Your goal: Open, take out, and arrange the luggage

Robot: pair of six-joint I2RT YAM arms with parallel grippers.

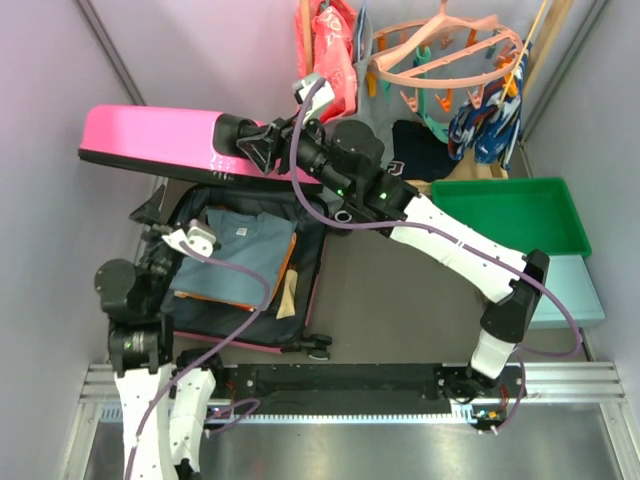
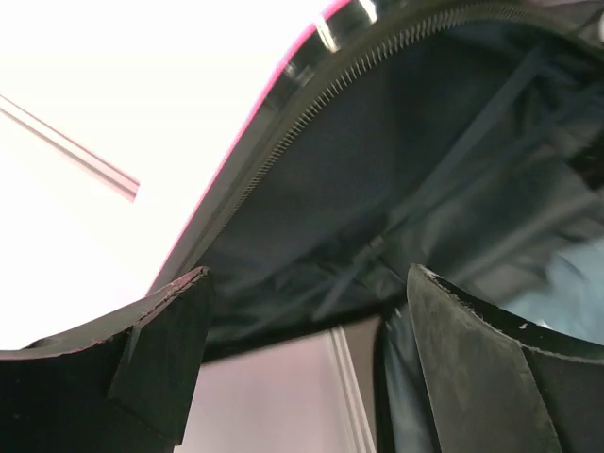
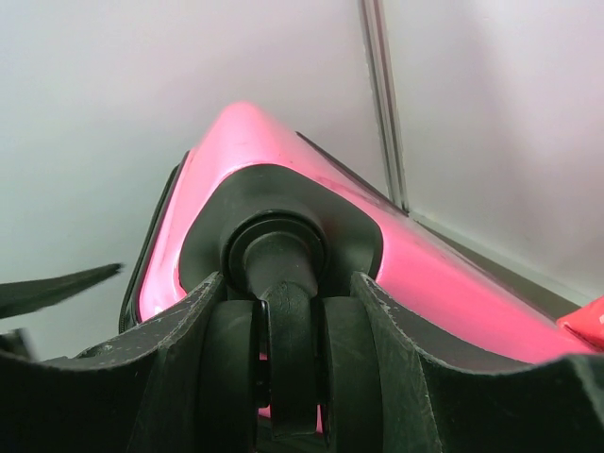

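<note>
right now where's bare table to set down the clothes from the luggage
Best patch: the bare table between the luggage and the pale teal box, though the right arm crosses above it. The green tray looks empty too. The back is crowded with hangers and clothes.

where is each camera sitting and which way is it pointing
Top external: above and behind the arms, looking down on the open luggage; both arms show, bases at bottom.
Left wrist: on the left arm, looking up at the dark inside of the raised lid; left gripper open, empty.
Right wrist: on the right arm, facing a lid corner; right gripper clamps its wheel.
Shared: all three show the pink lid.
</note>
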